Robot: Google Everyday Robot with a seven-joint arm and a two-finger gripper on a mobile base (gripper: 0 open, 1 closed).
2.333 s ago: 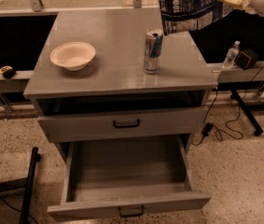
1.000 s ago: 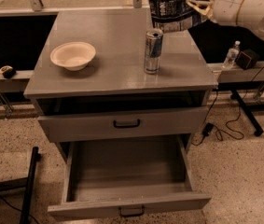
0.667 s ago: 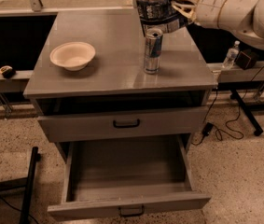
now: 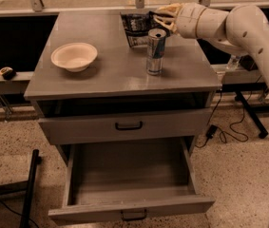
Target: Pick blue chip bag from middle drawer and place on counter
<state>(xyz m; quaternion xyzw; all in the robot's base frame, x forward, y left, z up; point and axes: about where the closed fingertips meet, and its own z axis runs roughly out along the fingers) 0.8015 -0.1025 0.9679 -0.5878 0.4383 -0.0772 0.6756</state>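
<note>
The blue chip bag (image 4: 136,28) hangs low over the far part of the counter (image 4: 100,77), just behind the drink can; I cannot tell whether it touches the top. My gripper (image 4: 161,18) is at the bag's right edge, above and behind the can, shut on the bag. The arm reaches in from the right. The middle drawer (image 4: 130,210) is pulled wide open at the bottom of the cabinet, and its inside shows nothing in it.
A silver-and-blue drink can (image 4: 156,51) stands upright on the counter right in front of the bag. A pale bowl (image 4: 74,56) sits at the counter's left. The drawer above (image 4: 124,126) is partly open. Cables (image 4: 229,127) lie on the floor at right; a black stand leg (image 4: 29,189) is at left.
The arm has carried the bag leftward and downward, from high above the counter's right rear corner to low over the counter behind the can. Can, bowl and drawer have not moved.
</note>
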